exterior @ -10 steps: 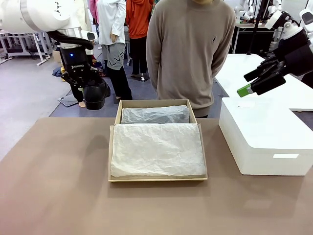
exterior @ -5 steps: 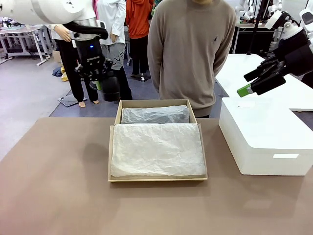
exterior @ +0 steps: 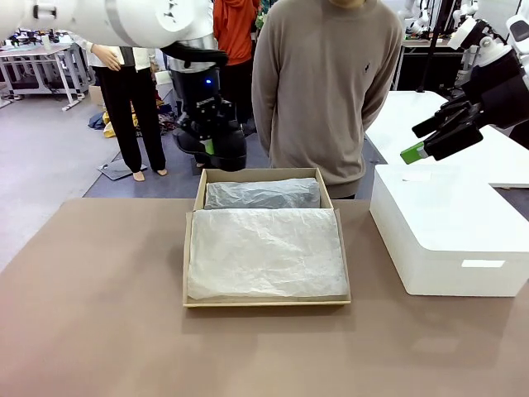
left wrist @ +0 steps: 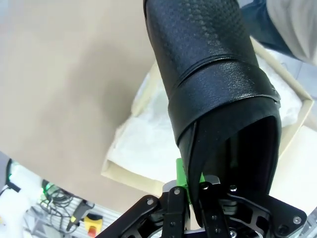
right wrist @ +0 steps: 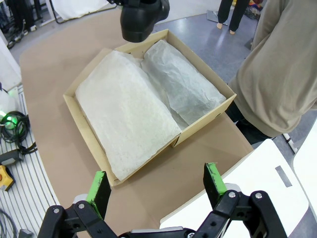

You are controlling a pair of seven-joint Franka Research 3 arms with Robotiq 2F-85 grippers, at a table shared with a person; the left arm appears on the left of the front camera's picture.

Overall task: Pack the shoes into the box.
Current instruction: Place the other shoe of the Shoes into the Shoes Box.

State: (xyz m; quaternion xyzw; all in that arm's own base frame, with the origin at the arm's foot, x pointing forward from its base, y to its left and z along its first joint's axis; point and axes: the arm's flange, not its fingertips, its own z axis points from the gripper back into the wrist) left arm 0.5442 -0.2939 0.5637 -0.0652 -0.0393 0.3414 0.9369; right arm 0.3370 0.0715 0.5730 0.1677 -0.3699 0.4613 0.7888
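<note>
My front camera sat on the robot's side, facing twelve o'clock across the flat brown tabletop (exterior: 99,331) toward the person in a beige sweater (exterior: 322,83), with the open tan cardboard shoebox lined with white tissue paper (exterior: 266,303) mid-range at centre frame. The left wrist camera pointed steeply down, a black glossy leather shoe (left wrist: 213,94) nearly against its lens and the shoebox behind it toward four o'clock. The right wrist camera looked down from farther off; I saw the same shoebox centred, the shoe at twelve o'clock, the person at three.
</note>
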